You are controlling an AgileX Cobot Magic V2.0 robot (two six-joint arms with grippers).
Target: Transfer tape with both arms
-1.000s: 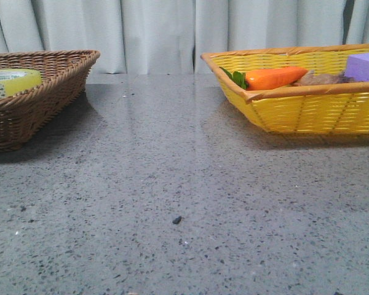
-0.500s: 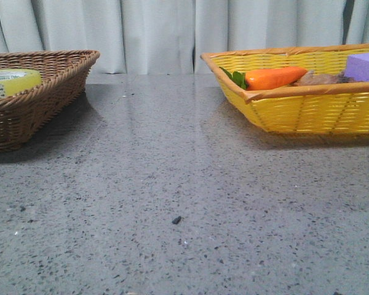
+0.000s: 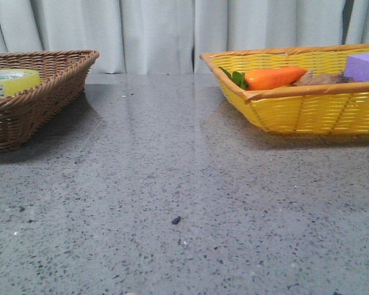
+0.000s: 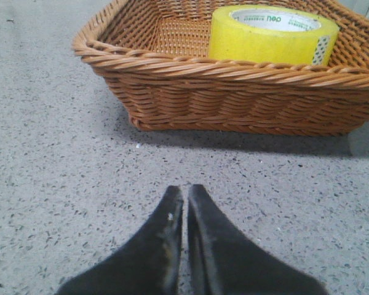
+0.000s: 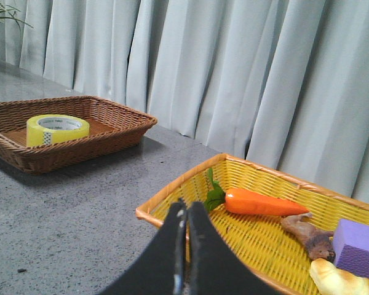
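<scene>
Yellow tape (image 4: 272,35) roll flat in brown wicker basket (image 4: 190,92), untouched.

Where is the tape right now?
The tape lies flat in the brown wicker basket at the front view's left edge, apart from the shut left gripper.

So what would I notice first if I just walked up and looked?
Probably the bright yellow basket on the right of the table, with an orange carrot and a purple block inside. Next, the yellow tape sitting in the brown basket on the left. Both grippers, left and right, are shut and hold nothing.
</scene>
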